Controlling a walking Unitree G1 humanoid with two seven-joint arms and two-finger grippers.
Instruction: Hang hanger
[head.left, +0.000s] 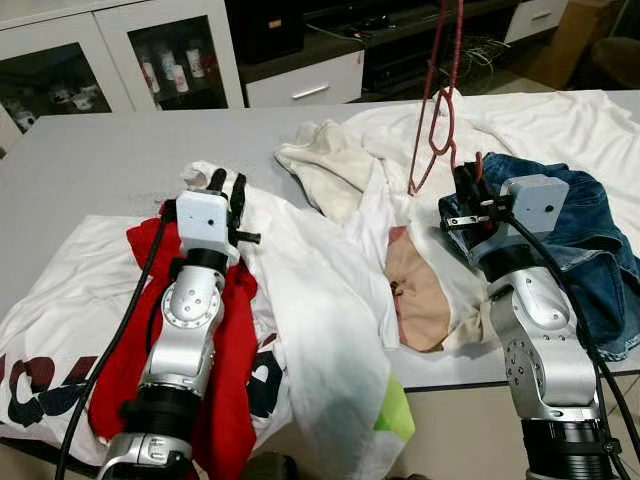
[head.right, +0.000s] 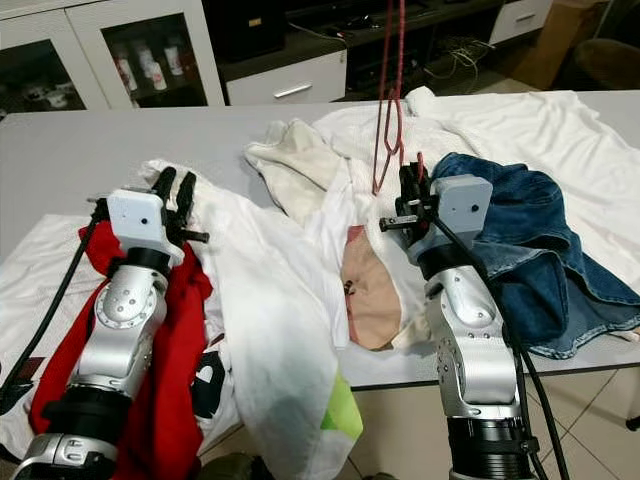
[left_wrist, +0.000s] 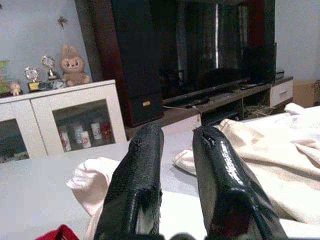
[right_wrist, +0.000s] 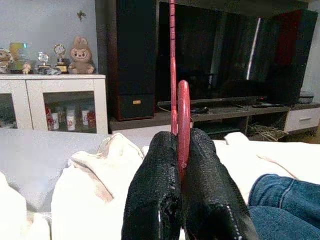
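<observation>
A red wire hanger (head.left: 441, 110) stands upright above the table, its thin rod running up out of the top of the picture. My right gripper (head.left: 468, 180) is shut on its lower end, and the right wrist view shows the red hanger (right_wrist: 183, 120) pinched between the two black fingers (right_wrist: 155, 195). My left gripper (head.left: 227, 192) rests over white cloth at the left, its fingers (left_wrist: 140, 185) slightly apart with nothing between them.
The grey table (head.left: 90, 170) is strewn with clothes: a red garment (head.left: 230, 340), white shirts (head.left: 320, 300), a cream top (head.left: 320, 160), blue jeans (head.left: 590, 250). White cabinets with glass doors (head.left: 170, 60) and a dark TV unit (right_wrist: 225, 60) stand behind.
</observation>
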